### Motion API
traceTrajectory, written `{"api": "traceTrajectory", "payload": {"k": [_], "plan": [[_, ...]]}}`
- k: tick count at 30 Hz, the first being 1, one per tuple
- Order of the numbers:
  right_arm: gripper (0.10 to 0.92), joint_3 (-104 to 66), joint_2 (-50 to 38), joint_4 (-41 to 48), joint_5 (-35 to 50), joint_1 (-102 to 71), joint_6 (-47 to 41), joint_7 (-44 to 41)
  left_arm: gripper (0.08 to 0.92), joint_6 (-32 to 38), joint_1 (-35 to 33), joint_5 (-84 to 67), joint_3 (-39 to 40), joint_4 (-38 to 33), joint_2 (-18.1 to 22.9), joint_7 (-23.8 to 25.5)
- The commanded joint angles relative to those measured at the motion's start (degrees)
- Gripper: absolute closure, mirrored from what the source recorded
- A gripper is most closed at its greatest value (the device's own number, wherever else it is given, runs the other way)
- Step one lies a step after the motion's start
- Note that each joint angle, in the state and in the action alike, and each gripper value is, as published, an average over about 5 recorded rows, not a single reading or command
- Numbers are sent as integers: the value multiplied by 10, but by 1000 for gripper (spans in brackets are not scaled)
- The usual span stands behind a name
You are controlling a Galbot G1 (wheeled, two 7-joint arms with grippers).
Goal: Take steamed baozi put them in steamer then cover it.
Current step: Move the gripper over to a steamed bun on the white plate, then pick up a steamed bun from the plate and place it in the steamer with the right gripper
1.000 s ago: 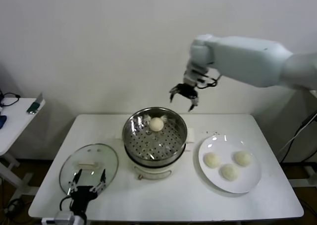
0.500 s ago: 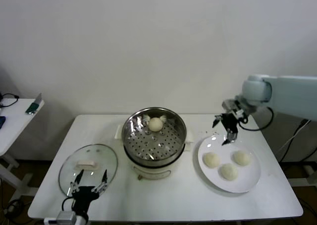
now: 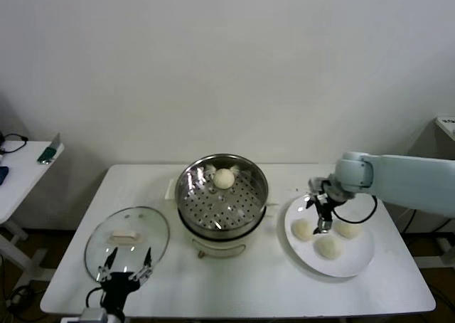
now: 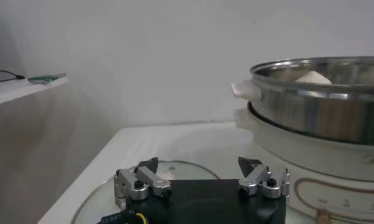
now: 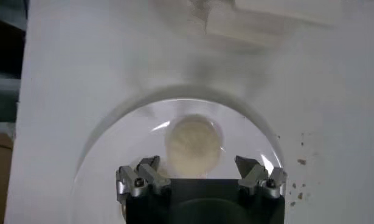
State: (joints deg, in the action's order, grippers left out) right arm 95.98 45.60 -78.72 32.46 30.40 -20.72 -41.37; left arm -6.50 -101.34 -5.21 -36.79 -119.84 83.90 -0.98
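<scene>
The steel steamer point(image 3: 222, 195) stands mid-table with one baozi point(image 3: 225, 178) on its perforated tray at the far side. Three baozi lie on the white plate point(image 3: 354, 263) at the right: one point(image 3: 303, 229), one point(image 3: 348, 228), one point(image 3: 328, 247). My right gripper point(image 3: 321, 213) is open and hovers just above the leftmost one; in the right wrist view that bun point(image 5: 193, 143) sits between my spread fingers point(image 5: 200, 168). The glass cover point(image 3: 128, 240) with its cream handle point(image 3: 124, 236) lies flat at the front left. My left gripper point(image 3: 126, 262) is open and idle over its near rim point(image 4: 199, 172).
A side table point(image 3: 18, 173) with a phone stands at the far left. The steamer's white base and handle point(image 4: 246, 91) rise beside the left gripper. Bare table lies in front of the steamer and plate.
My right arm swung from above the steamer's far side to the right and down to the plate, and now hangs just over the leftmost bun. The left arm stayed put.
</scene>
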Motion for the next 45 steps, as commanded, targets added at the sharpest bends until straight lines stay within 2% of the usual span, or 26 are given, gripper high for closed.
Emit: {"api": "traceTrajectory", "payload": {"k": [1, 20, 23, 31, 34, 40, 45], "plan": [[203, -65, 22, 45, -15, -83, -29, 17, 177, 1, -2, 0, 0, 0, 0, 0], [244, -52, 22, 40, -30, -77, -27, -3, 177, 1, -6, 0, 0, 1, 0, 0], [283, -50, 22, 39, -32, -76, -27, -7, 177, 1, -6, 0, 1, 0, 0, 0], [490, -45, 22, 37, -34, -55, -18, -19, 177, -2, -4, 0, 3, 0, 0, 0], [519, -13, 21, 24, -24, 4, -2, -38, 177, -2, -4, 0, 3, 0, 1, 0], [525, 112, 37, 0, 23, 243, 50, -111, 177, -4, -4, 0, 2, -3, 0, 0], [525, 145, 75, -16, 104, 395, 67, -159, 177, -6, -4, 0, 2, -7, -5, 0]]}}
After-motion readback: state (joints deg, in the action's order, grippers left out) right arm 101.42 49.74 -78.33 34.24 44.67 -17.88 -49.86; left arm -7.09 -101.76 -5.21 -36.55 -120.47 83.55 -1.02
